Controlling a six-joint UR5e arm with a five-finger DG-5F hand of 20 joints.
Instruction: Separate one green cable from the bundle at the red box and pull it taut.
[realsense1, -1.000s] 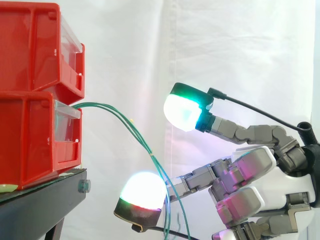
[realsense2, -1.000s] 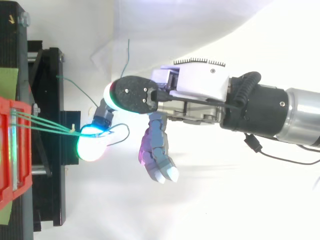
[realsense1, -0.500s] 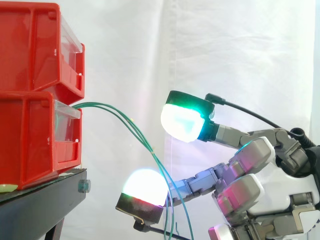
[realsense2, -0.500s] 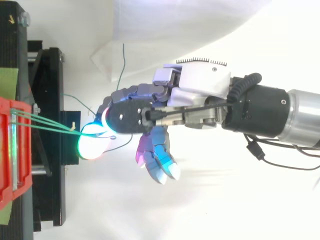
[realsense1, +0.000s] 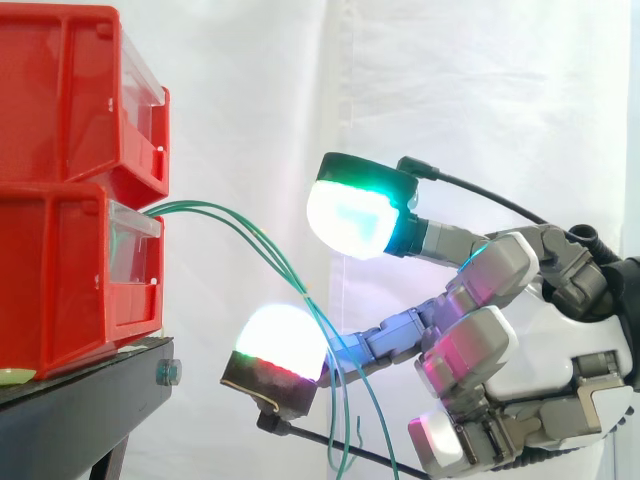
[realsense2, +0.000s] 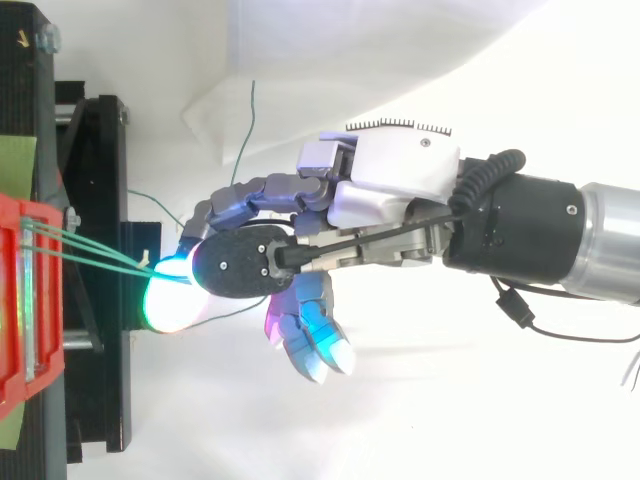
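Two stacked red bins (realsense1: 70, 270) stand at the left on a black stand (realsense1: 90, 400). Several thin green cables (realsense1: 250, 235) leave the lower bin's clear drawer, arc to the right and hang down. My hand (realsense1: 565, 350) reaches in from the right. One glowing fingertip (realsense1: 350, 215) is above the cables and another (realsense1: 278, 340) below them, with a wide gap between the two. The cables run down through that gap and cross the lower finger. From above, the cables (realsense2: 90, 250) can be seen reaching the lower glowing fingertip. The other fingers are curled low.
A white curtain (realsense1: 480, 90) hangs behind the work. In the top view loose green cable ends (realsense2: 245, 130) trail over the white cloth beside the stand (realsense2: 100, 200). The red bin's edge (realsense2: 15, 300) lies at the far left.
The hand has risen slightly. Its upper fingertip rose and moved over the cables; from above it now lies over the lower glowing fingertip.
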